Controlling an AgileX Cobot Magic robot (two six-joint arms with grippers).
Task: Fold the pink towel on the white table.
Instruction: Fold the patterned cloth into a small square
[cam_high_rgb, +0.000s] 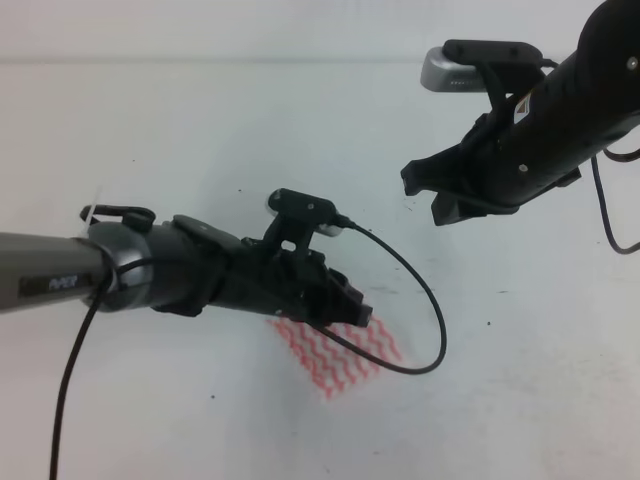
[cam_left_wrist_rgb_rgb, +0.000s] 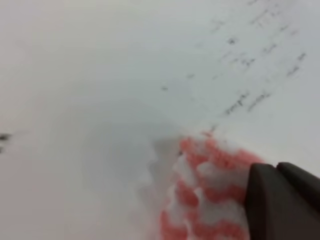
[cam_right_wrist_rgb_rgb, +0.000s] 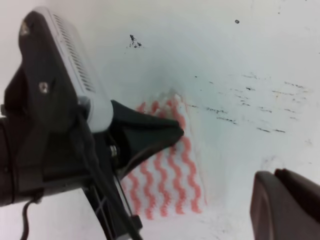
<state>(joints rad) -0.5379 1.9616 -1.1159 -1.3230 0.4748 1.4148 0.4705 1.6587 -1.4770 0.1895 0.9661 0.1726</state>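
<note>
The pink towel (cam_high_rgb: 340, 358) lies as a small zigzag-striped patch on the white table (cam_high_rgb: 200, 120), near the middle. My left gripper (cam_high_rgb: 358, 316) reaches in from the left and its tip is down on the towel's upper edge. In the right wrist view the left gripper (cam_right_wrist_rgb_rgb: 174, 133) narrows to a closed point on the pink towel (cam_right_wrist_rgb_rgb: 167, 180). The left wrist view is blurred, with the pink towel (cam_left_wrist_rgb_rgb: 210, 200) bunched right against a dark finger (cam_left_wrist_rgb_rgb: 280, 205). My right gripper (cam_high_rgb: 428, 198) hangs closed above the table, up and to the right, holding nothing.
The left arm's cable (cam_high_rgb: 425, 300) loops over the table right of the towel. The table (cam_right_wrist_rgb_rgb: 260, 75) carries dark scuffs and specks. The left arm's wrist camera (cam_right_wrist_rgb_rgb: 65, 75) fills the left of the right wrist view.
</note>
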